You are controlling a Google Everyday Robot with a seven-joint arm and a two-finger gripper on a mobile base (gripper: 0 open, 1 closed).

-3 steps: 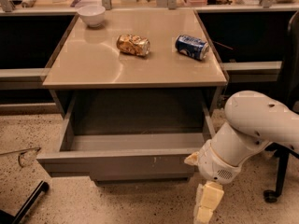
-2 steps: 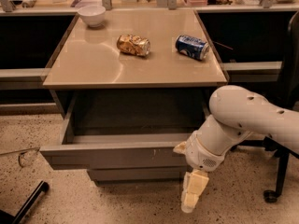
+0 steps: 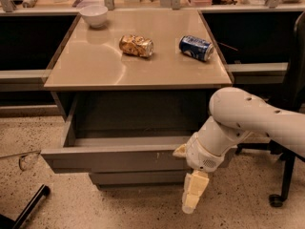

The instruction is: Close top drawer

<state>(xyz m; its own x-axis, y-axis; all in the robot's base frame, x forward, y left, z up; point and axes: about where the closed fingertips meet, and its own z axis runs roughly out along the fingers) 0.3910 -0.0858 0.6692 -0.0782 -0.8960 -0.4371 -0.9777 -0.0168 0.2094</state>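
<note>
The top drawer [image 3: 114,159] of the grey cabinet is pulled far out and looks empty inside. Its flat handleless front bears small white scuff marks and faces me. My gripper [image 3: 193,194] hangs from the white arm at the drawer's right front corner, pointing down in front of the drawer face, below its top edge. A second grey drawer front [image 3: 133,178] shows just under the open one.
The beige cabinet top [image 3: 95,61] carries a white bowl [image 3: 94,15], a crumpled gold can [image 3: 136,46] and a blue can [image 3: 196,47] lying on its side. A black chair base [image 3: 279,185] stands at right. A dark pole [image 3: 26,209] lies on the speckled floor at left.
My arm has swung left, bringing the gripper from the right of the drawer to in front of its right front corner. The drawer has moved in slightly but is still open.
</note>
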